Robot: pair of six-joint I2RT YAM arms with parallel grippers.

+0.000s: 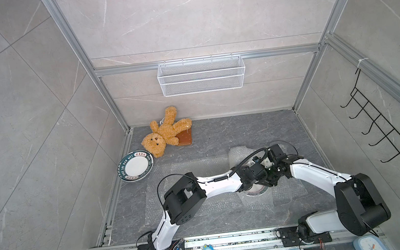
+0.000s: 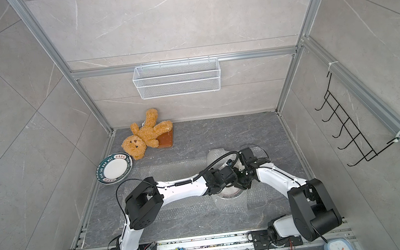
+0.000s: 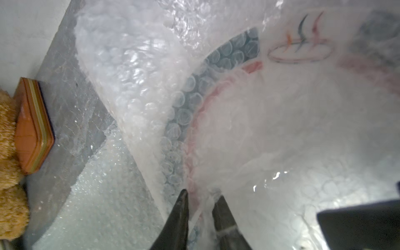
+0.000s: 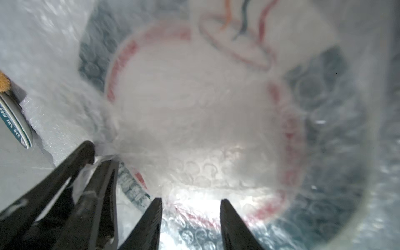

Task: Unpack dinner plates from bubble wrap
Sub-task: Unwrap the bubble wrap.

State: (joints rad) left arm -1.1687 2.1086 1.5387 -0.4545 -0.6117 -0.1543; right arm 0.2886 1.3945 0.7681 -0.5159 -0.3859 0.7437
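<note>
While the left claw (image 3: 202,193) pinches the bubble wrap (image 3: 134,71), the half-open right claw (image 4: 191,200) should steady the plate (image 4: 194,97) firmly.

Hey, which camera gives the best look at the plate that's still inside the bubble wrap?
The right wrist view: nearly the whole wrapped plate shows through the bubble wrap. The left wrist view catches one side of it; in both top views the arms hide all but a sliver.
</note>
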